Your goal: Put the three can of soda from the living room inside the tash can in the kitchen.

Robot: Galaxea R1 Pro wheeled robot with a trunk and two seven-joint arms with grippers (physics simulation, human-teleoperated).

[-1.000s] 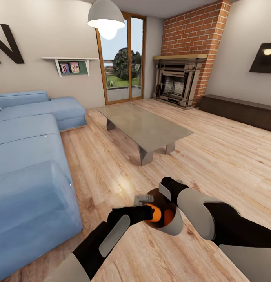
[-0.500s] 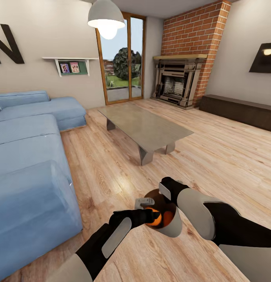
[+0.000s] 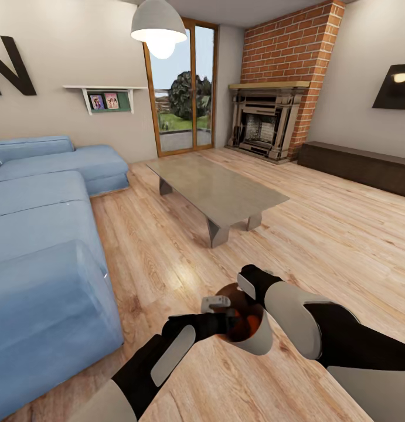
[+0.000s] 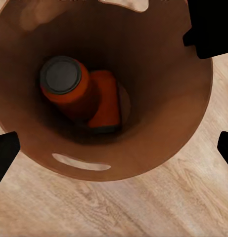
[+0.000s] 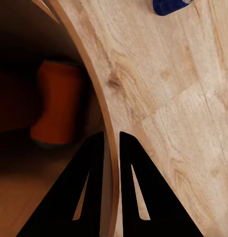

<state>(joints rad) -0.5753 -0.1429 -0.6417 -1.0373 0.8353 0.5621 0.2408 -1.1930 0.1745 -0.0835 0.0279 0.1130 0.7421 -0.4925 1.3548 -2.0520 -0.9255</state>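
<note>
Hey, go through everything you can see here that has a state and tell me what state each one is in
Bin: held off the floor by its wall, two cans inside.
Cans: both in the bin, leaning against each other.
Left gripper: open above the bin, holding nothing.
Right gripper: jaws clamped on the bin's wall.
Ceiling lamp: lit.
Coffee table: bare top.

Light wood plank floor (image 3: 319, 234); blue corner sofa (image 3: 44, 234); grey-topped coffee table (image 3: 217, 190); red-brick fireplace (image 3: 272, 117); glazed garden door (image 3: 181, 88); white pendant lamp (image 3: 159, 26), lit; wall shelf (image 3: 105, 97); black TV (image 3: 395, 87); low dark bench (image 3: 360, 167).
</note>
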